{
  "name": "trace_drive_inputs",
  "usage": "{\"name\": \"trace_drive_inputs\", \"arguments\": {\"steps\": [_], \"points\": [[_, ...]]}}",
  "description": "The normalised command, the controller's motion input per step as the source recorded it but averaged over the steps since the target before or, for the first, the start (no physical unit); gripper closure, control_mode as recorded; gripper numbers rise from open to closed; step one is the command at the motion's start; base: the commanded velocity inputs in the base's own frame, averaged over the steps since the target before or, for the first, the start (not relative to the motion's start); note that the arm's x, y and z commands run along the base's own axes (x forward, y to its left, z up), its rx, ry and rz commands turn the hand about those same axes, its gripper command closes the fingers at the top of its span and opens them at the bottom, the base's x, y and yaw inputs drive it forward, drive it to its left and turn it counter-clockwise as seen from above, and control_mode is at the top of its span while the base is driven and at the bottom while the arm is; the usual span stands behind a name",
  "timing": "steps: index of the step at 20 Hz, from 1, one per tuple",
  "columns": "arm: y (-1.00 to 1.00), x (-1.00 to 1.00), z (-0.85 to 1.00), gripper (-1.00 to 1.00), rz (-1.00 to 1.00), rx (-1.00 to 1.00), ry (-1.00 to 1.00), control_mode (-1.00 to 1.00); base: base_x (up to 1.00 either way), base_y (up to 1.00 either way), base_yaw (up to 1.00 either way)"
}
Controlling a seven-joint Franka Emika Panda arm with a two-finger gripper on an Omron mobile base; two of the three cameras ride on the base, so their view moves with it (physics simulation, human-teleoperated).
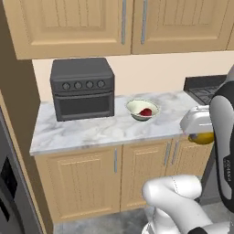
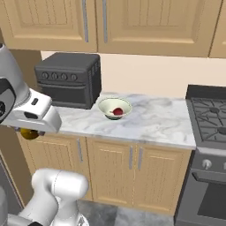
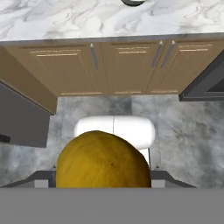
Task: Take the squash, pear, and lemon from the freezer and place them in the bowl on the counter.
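fingers (image 3: 43,183) of the gripper (image 3: 103,186) show as small dark tips low in the hand view, one on each side of a round yellow fruit, the lemon (image 3: 103,161), which sits between them and fills the gap from tip to tip. they are closed around it at a middling spread, holding it. the fruit's skin is dull yellow-ochre with a tiny dark speck near its middle.

from the left base view the lemon (image 1: 202,137) peeks out as a yellow bulge under the white hand, just in front of the counter (image 1: 91,130) edge and over the light wooden cabinet doors (image 1: 151,169). from the right base view it (image 2: 29,133) hangs below the hand at the counter's (image 2: 150,121) left end, level with the top of the cabinets.

on the marble-look counter stands the small pale bowl (image 1: 135,108), with a red item (image 1: 146,112) lying inside it; what fruit that is cannot be told. the bowl is well apart from the held lemon. just beside the bowl, to its left, sits the dark grey toaster oven (image 1: 82,87). a gas stove (image 2: 207,115) borders the counter on the right. a grey slab of the freezer (image 1: 10,183) shows at the far left edge.
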Motion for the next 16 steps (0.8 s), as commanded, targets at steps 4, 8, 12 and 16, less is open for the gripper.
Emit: {"name": "trace_drive_inputs", "arguments": {"steps": [4,8,12,16], "points": [[0.0,0.0,0.0,1.0,0.0,0.0,0.0,1.0,0.66,-0.19,0.0],[0.0,0.0,0.0,1.0,0.0,0.0,0.0,1.0,0.42,-0.67,0.0],[0.0,0.0,0.0,1.0,0.0,0.0,0.0,1.0,0.44,-0.58,0.0],[0.0,0.0,0.0,1.0,0.0,0.0,0.0,1.0,0.45,-0.04,0.0]]}}
